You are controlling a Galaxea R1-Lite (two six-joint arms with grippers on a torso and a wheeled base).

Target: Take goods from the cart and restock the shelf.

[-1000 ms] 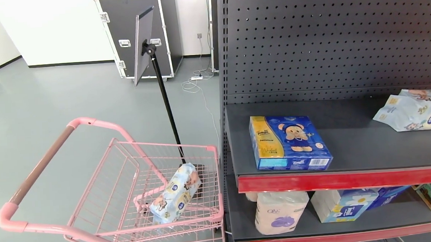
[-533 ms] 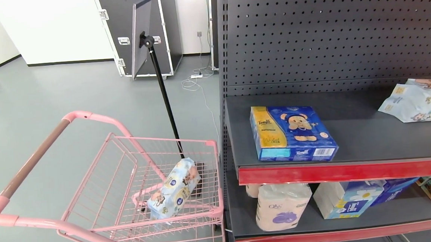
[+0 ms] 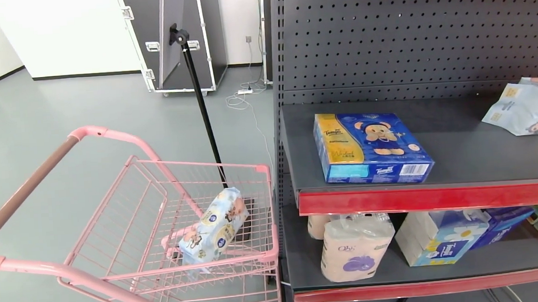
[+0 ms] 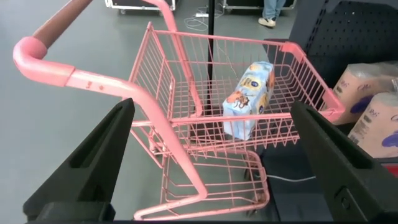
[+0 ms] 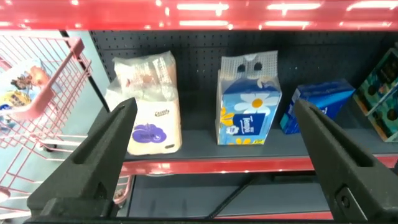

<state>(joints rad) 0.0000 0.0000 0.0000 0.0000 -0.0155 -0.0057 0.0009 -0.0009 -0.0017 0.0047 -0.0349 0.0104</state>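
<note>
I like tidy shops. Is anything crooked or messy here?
The blue box lies skewed on the upper shelf, not square with its red edge. The pack in the cart leans tilted.

I'm seeing the shelf carrying a blue tissue box; a pale pack is lying well right of it, a toilet-roll pack standing beneath it.

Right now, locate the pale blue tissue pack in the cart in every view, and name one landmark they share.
Head view: the tissue pack leans on end inside the pink cart, close to the shelf.
Left wrist view: the pack stands in the basket, near its shelf-side wall.
Right wrist view: part of the pack shows behind the cart's pink wires.
Shared landmark: the cart's pink rim corner nearest the shelf.
</note>
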